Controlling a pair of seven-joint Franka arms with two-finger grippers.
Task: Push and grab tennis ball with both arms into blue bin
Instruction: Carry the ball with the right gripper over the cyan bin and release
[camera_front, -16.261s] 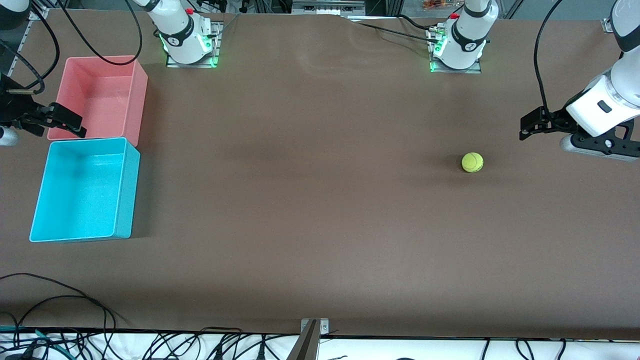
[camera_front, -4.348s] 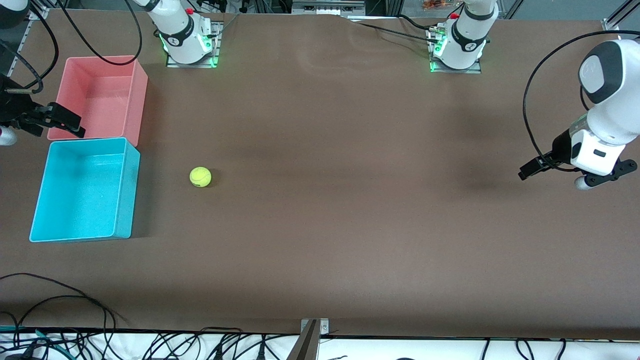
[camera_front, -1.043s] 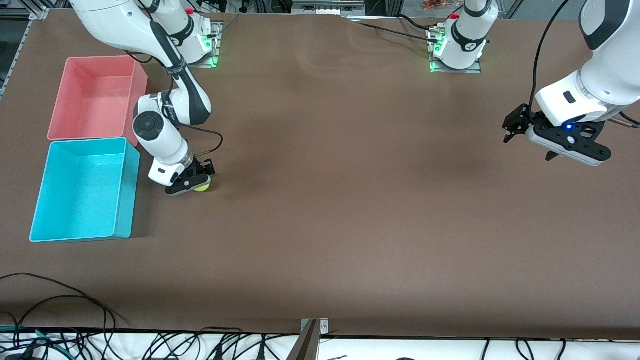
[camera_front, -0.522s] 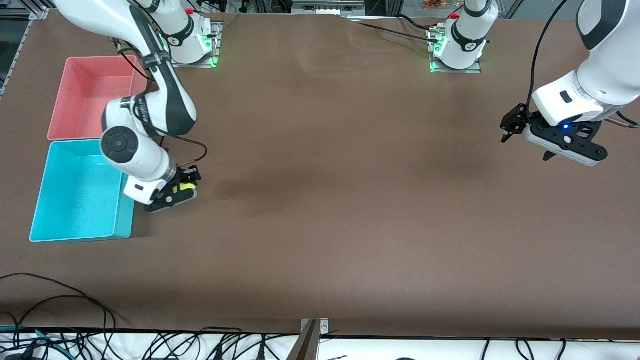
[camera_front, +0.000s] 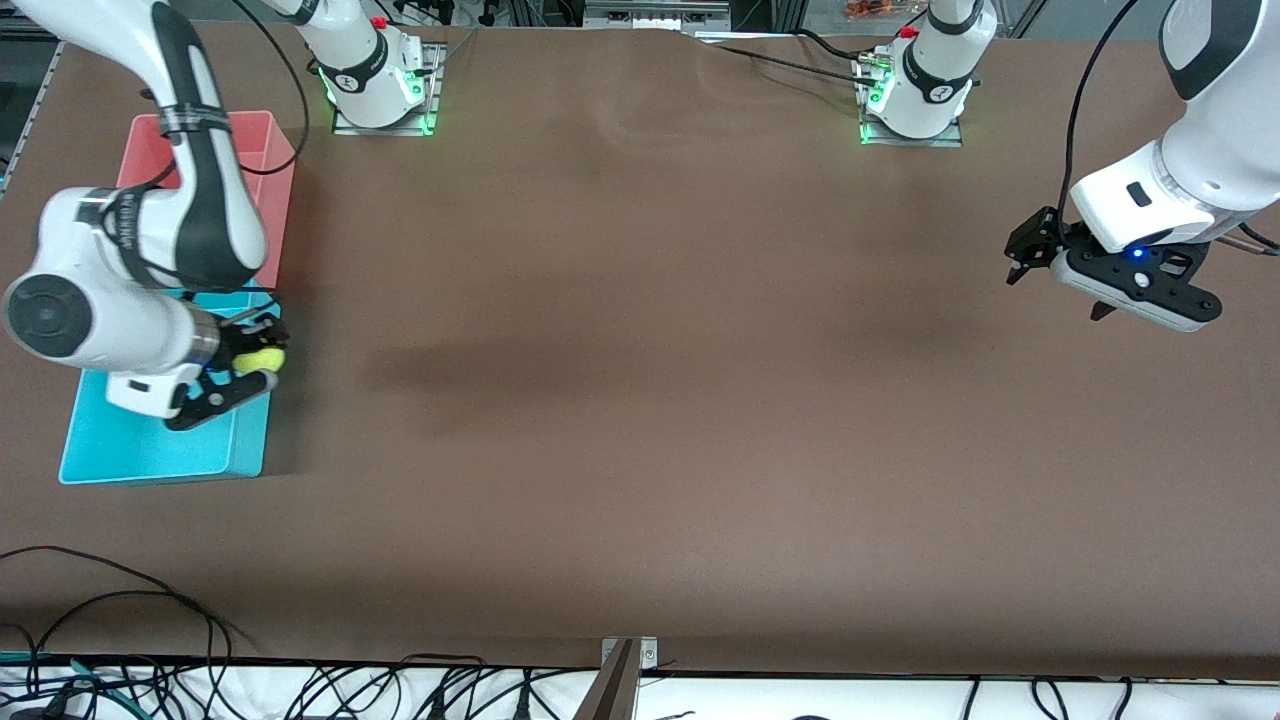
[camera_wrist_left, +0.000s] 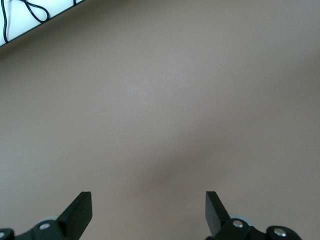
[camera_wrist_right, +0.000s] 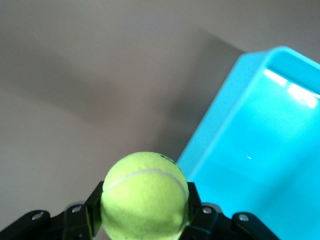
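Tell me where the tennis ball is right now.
The ball is gripped in the right claw, up in the air over the blue bin's wall, at the right arm's end of the table.

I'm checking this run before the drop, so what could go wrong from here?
1. The right gripper holds the tennis ball over the blue bin's wall rather than its middle; released here, the ball might strike the rim and bounce onto the table.
2. Only the ball's sides are pinched, so it may slip early.
3. The left gripper waits open at its own end of the table, too distant to stop a runaway ball.
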